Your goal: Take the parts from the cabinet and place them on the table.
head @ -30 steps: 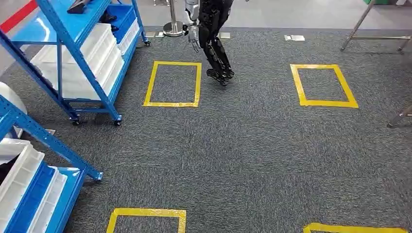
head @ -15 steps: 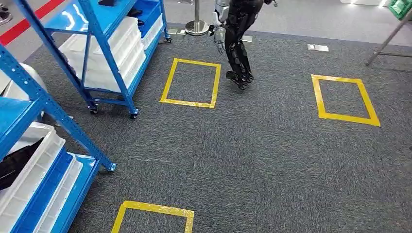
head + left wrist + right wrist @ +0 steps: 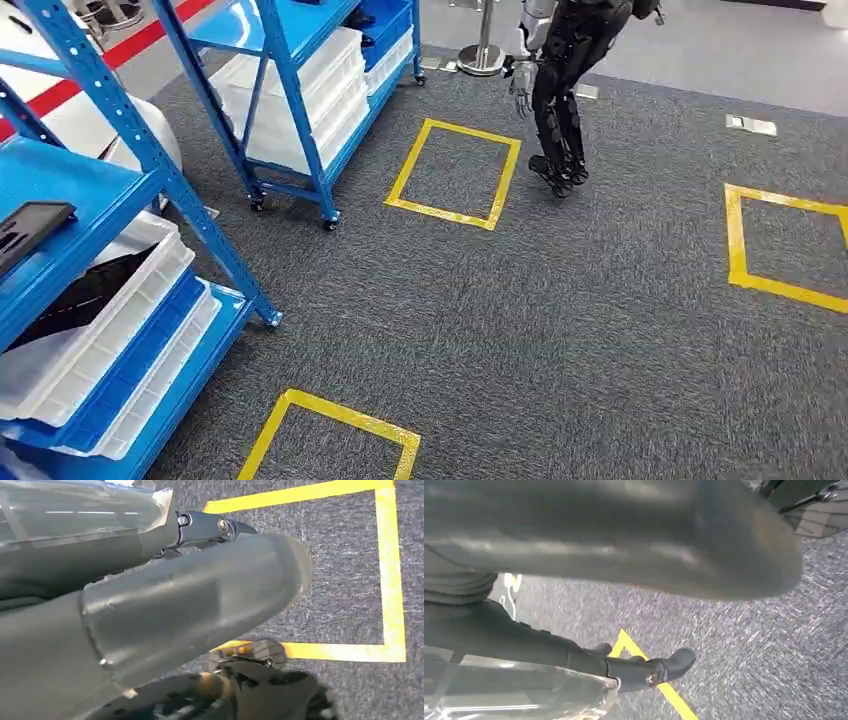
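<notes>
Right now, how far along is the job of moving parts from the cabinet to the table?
Done: nothing I can confirm. In hand: left hand and right hand hang above carpet, fingers apart, holding nothing. Left: a dark part lies on the blue cabinet shelf. Fits fetching one or returning for another.

The near blue shelf is cut off by the picture's edge, and the dark part in its white bin is half hidden under the shelf board. The left hand and right hand are blurred thumbs hiding their fingers. The other robot is cut off above the waist.
</notes>
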Motion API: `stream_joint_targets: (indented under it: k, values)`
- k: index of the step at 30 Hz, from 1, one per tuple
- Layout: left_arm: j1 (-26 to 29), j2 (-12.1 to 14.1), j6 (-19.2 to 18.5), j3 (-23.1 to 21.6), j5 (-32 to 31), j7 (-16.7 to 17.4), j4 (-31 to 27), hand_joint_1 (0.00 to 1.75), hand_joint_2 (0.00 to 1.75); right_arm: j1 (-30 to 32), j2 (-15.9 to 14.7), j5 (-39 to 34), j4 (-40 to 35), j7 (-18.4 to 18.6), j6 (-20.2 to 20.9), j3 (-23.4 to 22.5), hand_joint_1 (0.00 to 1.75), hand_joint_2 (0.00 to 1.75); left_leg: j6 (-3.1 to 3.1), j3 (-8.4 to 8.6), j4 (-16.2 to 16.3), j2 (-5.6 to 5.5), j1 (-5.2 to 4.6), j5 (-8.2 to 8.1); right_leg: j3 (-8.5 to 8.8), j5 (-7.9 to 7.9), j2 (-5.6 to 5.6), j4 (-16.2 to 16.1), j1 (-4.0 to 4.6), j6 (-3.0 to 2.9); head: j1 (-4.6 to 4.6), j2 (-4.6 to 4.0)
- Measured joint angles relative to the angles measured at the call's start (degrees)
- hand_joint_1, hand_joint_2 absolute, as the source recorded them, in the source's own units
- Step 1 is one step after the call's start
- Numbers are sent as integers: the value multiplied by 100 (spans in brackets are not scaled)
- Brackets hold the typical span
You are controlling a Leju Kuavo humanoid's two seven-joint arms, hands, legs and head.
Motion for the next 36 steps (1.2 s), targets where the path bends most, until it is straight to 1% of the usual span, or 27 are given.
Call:
stream_joint_targets:
  k: [1,2,4,5,6,7,10,11,12,13,14,16,17,19,20,21,22,25,26,27,28,29,31,32,33,35,36]
  values:
    - [6,-2,0,2,0,0,0,0,0,2,-7,0,0,2,0,0,0,0,-9,-138,271,16,11,-58,-2,-5,-78,1,8,-6,2,0]
    - [17,-2,0,4,0,0,2,0,0,-3,-7,0,0,2,0,0,0,0,-10,-138,262,33,18,19,1,-11,-147,1,14,-12,4,0]
    - [21,-2,0,9,0,13,0,0,0,-14,-4,0,0,2,2,0,0,0,0,209,-407,114,20,434,19,-25,-273,2,14,-21,0,0]
    - [13,-2,0,11,-2,18,0,0,0,-17,2,0,0,2,0,0,0,0,21,521,-959,244,16,670,39,-42,-336,2,15,-7,0,0]
    - [1,-2,0,9,-4,18,0,0,0,-19,0,0,0,2,0,0,0,0,49,728,-1323,553,-5,714,63,-60,-376,0,39,16,-4,0]
    - [-17,-2,-2,11,-9,26,0,0,0,-12,4,0,0,2,0,0,0,0,72,735,-1362,510,-50,709,63,-92,-432,17,101,63,11,0]
    - [-3,7,-15,13,-13,61,0,0,0,-40,2,-2,0,2,0,0,0,0,150,696,-1366,318,-101,715,105,-92,-595,-22,84,125,20,0]
    - [-3,4,-15,15,-13,63,0,0,0,-65,2,-2,0,2,-2,2,0,0,206,751,-1446,246,-78,761,150,-123,-635,-16,136,174,15,0]
    - [3,-7,-18,15,-13,66,0,0,0,-66,0,0,0,0,-4,4,0,0,243,785,-1495,206,-48,800,82,-210,-414,103,80,187,28,-2]
    - [-6,-4,-17,17,-13,72,0,0,0,-55,0,0,0,0,-4,2,0,0,283,780,-1508,146,-33,825,-48,-401,-146,426,66,143,26,0]
    - [-18,-6,-26,17,-20,72,0,0,0,-46,2,0,0,-4,-4,2,0,0,294,769,-1508,75,-34,831,-254,-598,1,865,53,107,61,0]
    - [-19,-13,-28,17,-20,72,0,0,0,-25,2,0,0,-4,-4,2,0,0,296,759,-1506,-98,-38,833,-673,-876,111,1712,38,115,57,0]
    - [-14,-13,-28,17,-20,74,0,0,0,-9,0,0,0,-4,-4,2,0,0,295,764,-1504,-185,-39,834,-721,-846,124,1782,31,160,55,0]
    - [-2,-13,-31,22,-20,79,0,0,0,-4,-2,-2,0,-4,-4,2,0,0,286,778,-1491,-356,-35,836,-444,-492,157,1139,1,289,59,0]
    - [-3,-20,-31,22,-20,79,0,0,0,-8,-9,0,0,-4,-4,2,0,0,278,782,-1477,-438,-31,835,-203,-259,246,612,-28,350,55,0]
    - [-6,-24,-31,24,-20,79,0,0,0,-6,-13,0,0,-4,-4,2,0,0,253,767,-1459,-505,-27,828,-1,-85,482,145,-75,382,61,0]
    - [-13,-24,-31,24,-20,81,0,0,0,-1,-13,0,0,-4,-4,2,0,0,201,755,-1413,-570,-72,808,-4,-90,554,44,-40,320,61,0]
    - [16,-22,-31,28,-22,85,0,0,0,-39,-20,0,0,-4,-4,2,0,0,115,707,-1454,-684,-34,845,40,-55,397,46,4,195,46,0]
    - [22,-15,-31,31,-35,98,0,0,0,-42,-13,-3,0,-7,-4,2,0,0,91,687,-1438,-740,-26,851,45,-27,332,18,-54,148,44,0]
    - [25,-2,-31,31,-72,140,0,0,0,-47,2,0,0,-7,-4,2,0,0,86,666,-1384,-646,-6,803,44,-5,272,-1,-90,113,48,0]
    - [24,-4,-31,31,-85,173,0,0,0,-49,0,2,-2,-7,-7,4,0,0,50,558,-1145,-268,-47,610,40,-6,212,-4,-71,111,-10,0]
    - [8,-2,-31,31,-112,197,0,0,0,-35,2,4,-2,-9,-4,4,0,0,23,385,-782,-115,-34,385,41,-14,133,-3,-52,47,-37,0]
    - [-4,0,-37,26,-136,210,0,0,0,1,4,0,-2,-9,-7,2,0,0,-9,-20,35,-4,-24,18,31,-28,-52,0,-18,2,-37,0]
    - [0,0,-54,26,-140,218,0,0,0,6,2,0,-2,-9,-7,2,0,0,-14,-132,244,18,-15,0,25,-31,-134,0,-11,-1,-35,0]
    - [12,4,-77,26,-146,229,0,0,0,0,2,0,-2,-9,-5,2,0,0,-9,-92,154,44,-6,123,26,-35,-202,0,-4,-5,-37,0]
    - [13,17,-81,28,-146,243,0,0,0,-13,15,9,-2,-20,-7,4,0,0,7,327,-624,141,0,574,49,-50,-335,0,-2,-17,-37,0]
    - [4,24,-81,28,-146,247,0,0,0,-18,22,18,-2,-26,-4,4,0,0,45,610,-1114,370,-12,757,77,-63,-389,0,7,1,-39,0]
